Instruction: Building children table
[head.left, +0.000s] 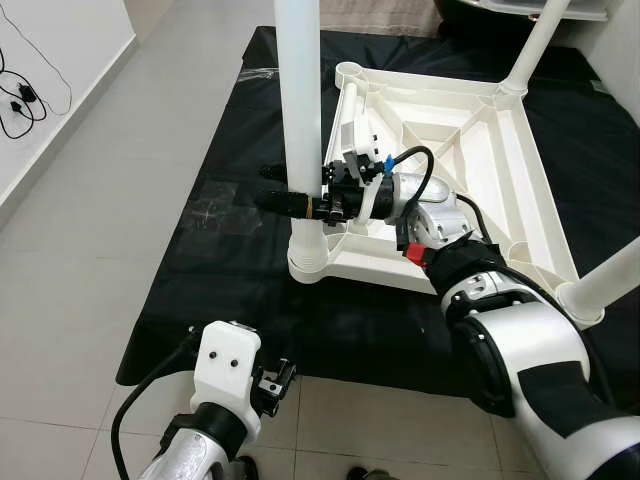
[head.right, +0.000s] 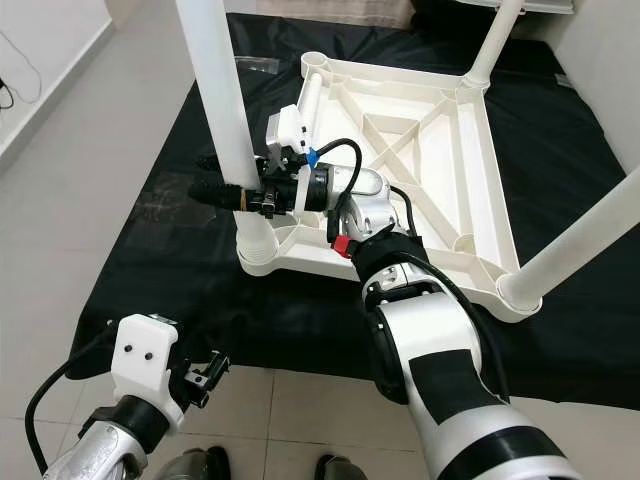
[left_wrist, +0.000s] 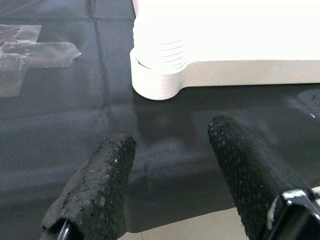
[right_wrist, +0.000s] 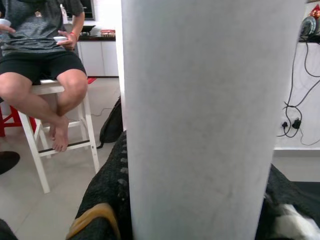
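Observation:
An upturned white plastic table top (head.left: 500, 170) lies on a black mat (head.left: 230, 230). A white table leg (head.left: 298, 110) stands upright in its near left corner socket (head.left: 312, 262). My right gripper (head.left: 283, 188) is shut on that leg, one black finger on each side, a little above the socket. In the right wrist view the leg (right_wrist: 210, 120) stands between the fingers (right_wrist: 107, 195). Two more legs rise from the far right corner (head.left: 535, 45) and the near right corner (head.left: 605, 285). My left gripper (left_wrist: 170, 170) hangs open low over the mat's near edge, short of the socket (left_wrist: 159, 80).
The far left corner socket (head.left: 352, 72) holds no leg. Grey tiled floor (head.left: 90, 260) lies left of the mat, with cables (head.left: 20, 95) at the wall. A person sits on a white stool (right_wrist: 42, 107) in the right wrist view. Clear tape (left_wrist: 30, 55) is stuck on the mat.

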